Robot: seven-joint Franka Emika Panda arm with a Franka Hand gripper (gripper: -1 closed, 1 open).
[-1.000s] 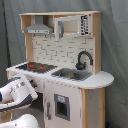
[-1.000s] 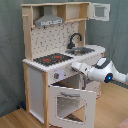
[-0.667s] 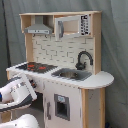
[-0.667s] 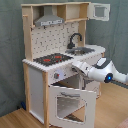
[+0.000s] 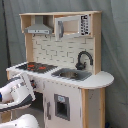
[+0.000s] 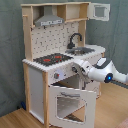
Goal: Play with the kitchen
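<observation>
The tall white and light-wood toy kitchen stands against a grey curtain, its windowed oven door hanging open toward the near side. The white robot arm's gripper sits at the counter's front edge, just right of the black-red stovetop; I cannot tell how its jaws stand. Probably it is working the front panel: move slowly, staying above the open door

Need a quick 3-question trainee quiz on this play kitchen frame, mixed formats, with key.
1. True or false: in the second exterior view the oven door hangs open.
2. The faucet is: A) black B) red C) white.
3. Fill in: the grey hood sits above the ____.

Key: 1 true. 2 A. 3 stovetop. The arm is at the kitchen's front edge.
</observation>
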